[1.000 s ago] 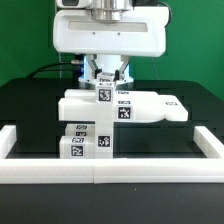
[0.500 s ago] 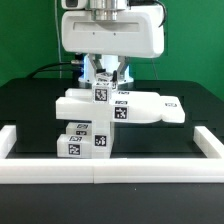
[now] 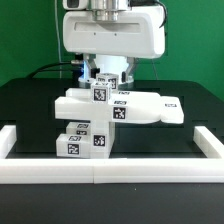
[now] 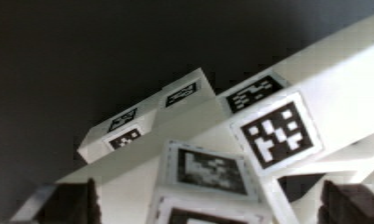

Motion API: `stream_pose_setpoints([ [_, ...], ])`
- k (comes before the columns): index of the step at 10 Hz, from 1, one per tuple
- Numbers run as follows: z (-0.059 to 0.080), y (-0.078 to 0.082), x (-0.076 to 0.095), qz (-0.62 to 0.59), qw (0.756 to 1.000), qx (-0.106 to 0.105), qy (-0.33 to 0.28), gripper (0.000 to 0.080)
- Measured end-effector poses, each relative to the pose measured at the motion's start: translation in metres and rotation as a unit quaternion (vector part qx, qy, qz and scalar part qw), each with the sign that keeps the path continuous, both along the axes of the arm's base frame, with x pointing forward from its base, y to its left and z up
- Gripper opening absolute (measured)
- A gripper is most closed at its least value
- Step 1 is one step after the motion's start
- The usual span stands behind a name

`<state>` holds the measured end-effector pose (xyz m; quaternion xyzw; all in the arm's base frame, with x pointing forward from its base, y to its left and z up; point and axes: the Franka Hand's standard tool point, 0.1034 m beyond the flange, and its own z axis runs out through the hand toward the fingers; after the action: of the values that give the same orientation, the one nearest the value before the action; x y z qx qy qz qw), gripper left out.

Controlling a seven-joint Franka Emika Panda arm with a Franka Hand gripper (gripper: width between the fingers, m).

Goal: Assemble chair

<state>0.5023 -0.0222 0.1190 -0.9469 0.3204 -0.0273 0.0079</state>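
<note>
Standing partly built on the black bench (image 3: 30, 110), the chair (image 3: 100, 115) sits just behind the white border rail (image 3: 110, 170): several tagged white blocks already join into one stack with a slab reaching toward the exterior view's right. The end effector (image 3: 105, 78) straddles an upright piece atop the chair; it is not gripping it. Bare bench lies on either side of the chair.
</note>
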Motion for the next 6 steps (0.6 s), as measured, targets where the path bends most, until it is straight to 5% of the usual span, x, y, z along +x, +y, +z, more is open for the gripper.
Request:
stream_pose_setpoints([
  [6,0.0004,-0.0037,0.0013,0.260,0.966,-0.018,-0.002,0.0649],
])
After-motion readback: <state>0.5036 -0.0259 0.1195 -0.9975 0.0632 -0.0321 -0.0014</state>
